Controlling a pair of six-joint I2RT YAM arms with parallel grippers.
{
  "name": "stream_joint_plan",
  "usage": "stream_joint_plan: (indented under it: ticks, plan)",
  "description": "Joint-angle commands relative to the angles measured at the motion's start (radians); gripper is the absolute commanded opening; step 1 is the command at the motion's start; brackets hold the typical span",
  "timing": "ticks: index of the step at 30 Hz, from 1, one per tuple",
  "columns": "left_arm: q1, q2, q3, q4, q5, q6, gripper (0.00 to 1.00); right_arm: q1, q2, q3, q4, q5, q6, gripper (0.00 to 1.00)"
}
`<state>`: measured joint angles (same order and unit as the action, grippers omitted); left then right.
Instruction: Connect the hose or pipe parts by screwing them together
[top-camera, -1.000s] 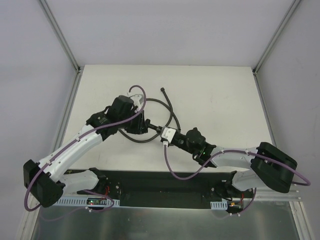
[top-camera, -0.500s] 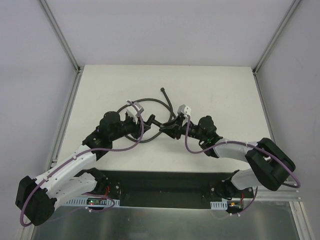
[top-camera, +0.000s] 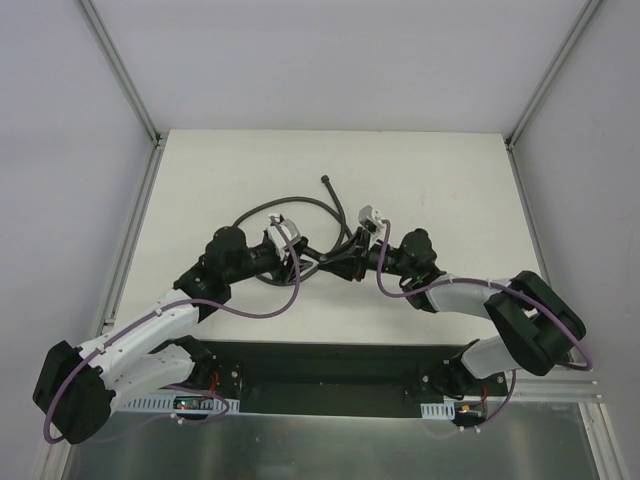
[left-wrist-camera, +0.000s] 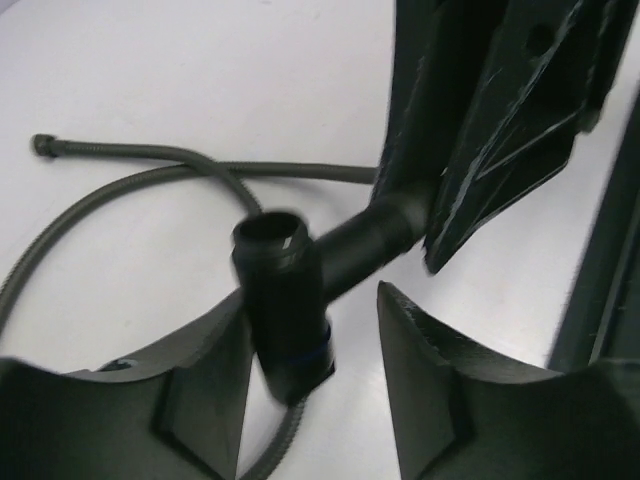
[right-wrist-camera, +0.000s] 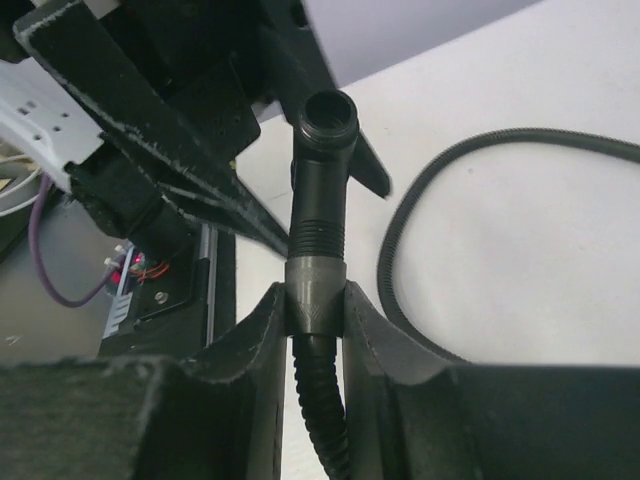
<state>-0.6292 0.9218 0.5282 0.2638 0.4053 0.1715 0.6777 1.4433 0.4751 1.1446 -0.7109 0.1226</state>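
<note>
Where the two arms meet over the middle of the white counter, both hands sit at the same spot, tips close together. Right hand: fingers pressed against a dark cylindrical fitting, pinching it at its lower collar. The fitting stands straight out from the fingers with its far end meeting a crosswise, open-mouthed piece, and ribbed hose runs back from it between them. Left hand: fingers spread, not clamping. A second fitting, with a blue ring at its base, sits between them, resting against one finger with a clear gap to the other. Seen from the left wrist, the two fittings cross and appear to touch; whether they are threaded together cannot be told. The grey hose lies in loops on the counter behind the hands. One free end rests on the surface farther back, apart from both hands.
</note>
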Motion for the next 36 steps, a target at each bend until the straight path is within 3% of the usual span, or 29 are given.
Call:
stream_joint_plan:
  ticks: [1,2,4,6,10,15,19,23,29,36]
  plan:
    - [-0.041,-0.023,0.07,0.028,0.098,-0.046,0.55,0.019,-0.058,0.03,0.245,-0.09,-0.027,0.01]
    - [-0.04,-0.034,0.069,0.025,0.084,-0.075,0.63,0.016,-0.063,0.023,0.216,-0.085,-0.062,0.01]
    - [-0.04,-0.08,0.069,-0.017,0.064,-0.098,0.68,0.007,-0.083,0.02,0.176,-0.07,-0.093,0.01]
    - [-0.04,-0.113,0.075,-0.055,0.041,-0.15,0.82,0.002,-0.101,0.022,0.106,-0.047,-0.157,0.01]
    - [-0.04,-0.19,0.121,-0.232,-0.029,-0.274,0.87,-0.013,-0.142,0.026,-0.015,0.034,-0.282,0.01]
    - [-0.04,-0.19,0.225,-0.414,-0.21,-0.547,0.84,-0.003,-0.193,0.03,-0.137,0.118,-0.489,0.01]
    - [-0.038,-0.132,0.367,-0.609,-0.298,-0.787,0.84,0.061,-0.276,0.031,-0.262,0.261,-0.786,0.0]
    - [-0.026,-0.109,0.443,-0.682,-0.281,-0.941,0.83,0.141,-0.339,0.025,-0.344,0.393,-0.995,0.0]
    - [0.06,-0.084,0.51,-0.771,-0.24,-1.156,0.8,0.261,-0.373,-0.003,-0.306,0.566,-1.159,0.0]
    - [0.123,0.0,0.524,-0.773,-0.034,-1.268,0.75,0.356,-0.368,-0.015,-0.253,0.651,-1.259,0.0]
